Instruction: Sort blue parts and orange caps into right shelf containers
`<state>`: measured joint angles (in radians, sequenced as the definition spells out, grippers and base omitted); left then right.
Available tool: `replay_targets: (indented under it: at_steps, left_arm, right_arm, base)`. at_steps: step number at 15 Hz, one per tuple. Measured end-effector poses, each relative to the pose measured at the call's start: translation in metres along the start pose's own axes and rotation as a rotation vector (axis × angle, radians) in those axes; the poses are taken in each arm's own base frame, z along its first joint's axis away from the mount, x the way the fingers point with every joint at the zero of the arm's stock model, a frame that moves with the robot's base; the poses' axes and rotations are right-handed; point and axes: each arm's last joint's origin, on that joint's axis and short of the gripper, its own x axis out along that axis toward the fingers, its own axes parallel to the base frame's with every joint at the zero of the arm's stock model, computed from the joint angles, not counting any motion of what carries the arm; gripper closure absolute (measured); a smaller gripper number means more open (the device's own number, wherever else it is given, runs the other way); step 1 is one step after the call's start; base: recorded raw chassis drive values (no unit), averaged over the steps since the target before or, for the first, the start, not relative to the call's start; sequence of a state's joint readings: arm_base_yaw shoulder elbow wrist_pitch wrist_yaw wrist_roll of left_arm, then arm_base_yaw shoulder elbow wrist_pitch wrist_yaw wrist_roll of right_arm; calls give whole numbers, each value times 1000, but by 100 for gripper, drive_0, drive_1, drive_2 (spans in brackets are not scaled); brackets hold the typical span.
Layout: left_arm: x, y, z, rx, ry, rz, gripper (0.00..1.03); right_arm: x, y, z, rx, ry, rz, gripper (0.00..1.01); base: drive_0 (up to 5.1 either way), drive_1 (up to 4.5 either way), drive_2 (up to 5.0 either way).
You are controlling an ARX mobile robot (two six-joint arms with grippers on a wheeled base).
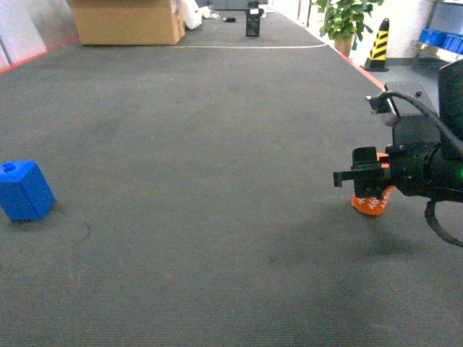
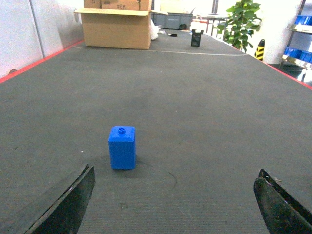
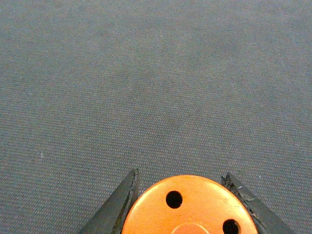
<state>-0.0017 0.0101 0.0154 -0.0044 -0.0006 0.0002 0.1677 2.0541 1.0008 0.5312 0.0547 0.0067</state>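
Ahead of the left gripper point(image 2: 173, 204) open dark carpet point(image 2: 195, 97) is seen, broken only by one blue part point(image 2: 122, 147) standing just in front, slightly left of centre — room is left on both sides. Between the right gripper's point(image 3: 181, 195) fingers point(image 3: 119, 204) the gap is filled by an orange cap point(image 3: 187, 207); beyond it, bare carpet.

Right gripper point(image 1: 370, 189) fingers closing; left gripper point(image 2: 175, 204) fingers spread.

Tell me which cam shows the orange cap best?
Right wrist: the orange cap fills the lower frame, flat holed top between the right gripper's fingers. Head shows it small, mostly hidden behind that gripper. Left wrist doesn't show it.
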Motion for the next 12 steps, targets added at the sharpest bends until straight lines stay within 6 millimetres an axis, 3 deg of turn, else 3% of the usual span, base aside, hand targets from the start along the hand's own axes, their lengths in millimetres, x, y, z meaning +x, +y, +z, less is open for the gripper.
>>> replay_targets:
  at_steps: [1,4,6,7,9,10,12]
  left_arm:
    - [0,0,0,0,0,0,5]
    - [0,0,0,0,0,0,5]
    - [8,-2,0,49,54,143,5]
    - [21,1,7,65,86,187,5]
    - [54,7,25,62,111,177,5]
    - [77,9,31,62,138,145,5]
    - [120,18,22,54,276,102,5]
  right_arm:
    - [-10,-1,-2,2,-17,-1,58]
    - [-90,-11,-1,17,-170,-34,58]
    - [-138,-7,-24,13,-183,-52,58]
    - [-157,-3,-38,14,-165,-47,58]
    - [-180,-3,-49,48,-181,-46,58]
    - [-186,-3,-50,67,-192,-59,58]
    - [-188,-2,-52,103,-167,-39,58]
  base:
    - [0,0,0]
    - [0,0,0]
    - [0,0,0]
    - [0,0,0]
    - [0,0,0]
    - [0,0,0]
    - [0,0,0]
